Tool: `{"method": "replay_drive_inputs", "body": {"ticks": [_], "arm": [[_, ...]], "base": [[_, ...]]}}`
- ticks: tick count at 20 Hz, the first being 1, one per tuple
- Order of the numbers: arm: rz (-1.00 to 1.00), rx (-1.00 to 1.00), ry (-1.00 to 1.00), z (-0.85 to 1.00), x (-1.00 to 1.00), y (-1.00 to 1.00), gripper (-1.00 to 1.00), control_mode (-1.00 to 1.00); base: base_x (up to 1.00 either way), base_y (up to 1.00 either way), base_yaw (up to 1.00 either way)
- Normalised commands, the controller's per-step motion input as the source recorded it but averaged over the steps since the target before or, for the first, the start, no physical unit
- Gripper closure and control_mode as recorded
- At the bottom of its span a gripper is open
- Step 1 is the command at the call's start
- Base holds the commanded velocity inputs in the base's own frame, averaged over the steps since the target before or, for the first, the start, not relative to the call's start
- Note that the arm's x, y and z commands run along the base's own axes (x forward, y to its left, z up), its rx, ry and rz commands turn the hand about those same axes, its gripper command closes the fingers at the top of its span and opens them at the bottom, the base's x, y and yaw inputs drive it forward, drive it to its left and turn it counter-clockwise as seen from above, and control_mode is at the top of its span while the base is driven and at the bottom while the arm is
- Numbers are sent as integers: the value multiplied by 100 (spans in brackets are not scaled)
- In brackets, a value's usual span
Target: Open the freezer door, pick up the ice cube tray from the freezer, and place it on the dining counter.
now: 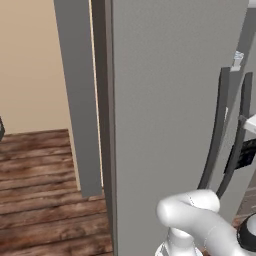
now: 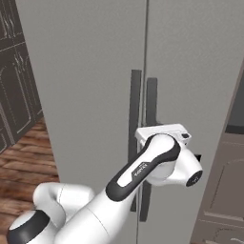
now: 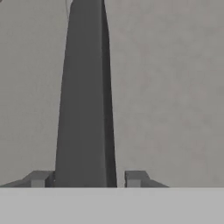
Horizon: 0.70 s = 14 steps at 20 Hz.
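Tall flat matte grey freezer door (image 2: 86,95) shut, flush beside the adjoining grey panel (image 2: 200,76). Long dark curved vertical handle (image 3: 83,100) standing between the two small dark fingertips (image 3: 39,178) of the tool (image 3: 87,179), left tip touching it, right tip just apart. Cannot tell whether clenched on the handle or loose around it. White arm (image 2: 143,167) reaching toward the handles. Brown wooden floor (image 1: 35,200) at left.

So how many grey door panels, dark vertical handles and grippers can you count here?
Grey door panels: 2, the freezer door and the adjoining panel.
Dark vertical handles: 2, left handle, right handle.
Grippers: 1, the gripper, straddling a handle.
Total: 5
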Motion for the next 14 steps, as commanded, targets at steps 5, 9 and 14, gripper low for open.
{"method": "replay_drive_inputs", "body": {"ticks": [5,9,14], "arm": [[-4,0,0,0,-55,-63,100,-100],[-3,0,0,0,-67,-67,100,-100],[-3,0,0,0,-68,-69,100,-100]], "base": [[0,0,0],[0,0,0],[0,0,0]]}}
